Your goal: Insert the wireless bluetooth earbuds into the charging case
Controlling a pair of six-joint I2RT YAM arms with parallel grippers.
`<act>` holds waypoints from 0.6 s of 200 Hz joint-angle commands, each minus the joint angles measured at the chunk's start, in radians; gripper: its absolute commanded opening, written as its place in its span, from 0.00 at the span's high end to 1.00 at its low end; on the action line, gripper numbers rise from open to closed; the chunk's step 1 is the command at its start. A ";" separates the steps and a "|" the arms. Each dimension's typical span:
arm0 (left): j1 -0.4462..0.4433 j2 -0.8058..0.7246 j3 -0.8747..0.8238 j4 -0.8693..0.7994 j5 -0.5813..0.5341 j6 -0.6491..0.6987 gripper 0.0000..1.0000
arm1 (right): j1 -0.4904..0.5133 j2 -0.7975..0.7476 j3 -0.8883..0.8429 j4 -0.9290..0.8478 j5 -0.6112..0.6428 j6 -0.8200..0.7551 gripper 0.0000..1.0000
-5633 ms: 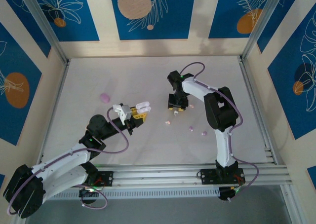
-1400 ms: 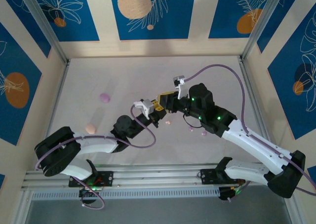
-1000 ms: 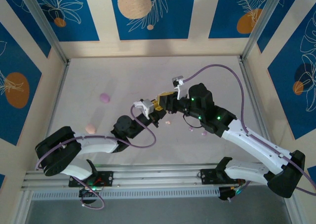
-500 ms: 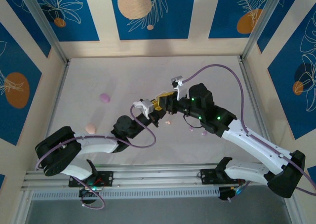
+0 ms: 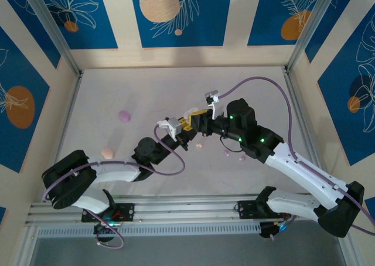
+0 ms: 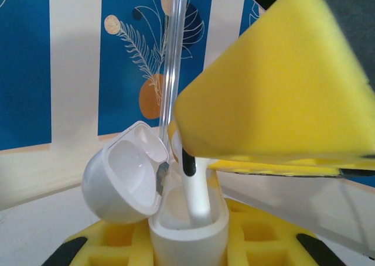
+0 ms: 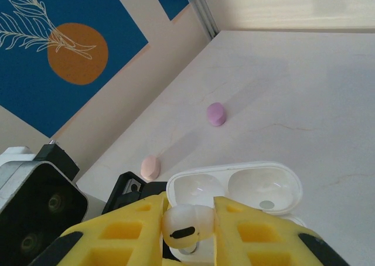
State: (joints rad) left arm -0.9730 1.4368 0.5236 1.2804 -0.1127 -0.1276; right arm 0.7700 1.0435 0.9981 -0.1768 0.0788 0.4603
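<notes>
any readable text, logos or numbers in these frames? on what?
None can be read.
The white charging case and the white earbud pinched in the right gripper bear no print.
The wall panels carry leaf drawings and orange discs, no words.

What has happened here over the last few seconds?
The right gripper, down at the table before, rose and turned to meet the left gripper, which brought the open white charging case rightward. The right one now pinches a white earbud, stem down in that case. The lilac case and loose buds lie where they were.
</notes>
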 commanded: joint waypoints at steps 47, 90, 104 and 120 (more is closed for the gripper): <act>-0.007 -0.018 -0.002 0.120 0.018 0.017 0.82 | -0.009 0.025 -0.009 -0.055 -0.064 -0.006 0.75; -0.007 -0.016 -0.004 0.126 0.031 0.017 0.82 | -0.009 0.038 -0.004 -0.053 -0.051 0.001 0.74; -0.007 -0.018 -0.004 0.126 0.031 0.019 0.82 | -0.008 0.045 0.008 -0.077 -0.024 -0.008 0.74; -0.008 -0.022 -0.008 0.126 0.030 0.023 0.82 | -0.006 0.057 0.030 -0.120 -0.004 -0.030 0.74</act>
State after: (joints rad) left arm -0.9714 1.4368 0.5110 1.2774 -0.1143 -0.1207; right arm 0.7635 1.0676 1.0035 -0.1886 0.0452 0.4587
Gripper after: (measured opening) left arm 0.206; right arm 0.257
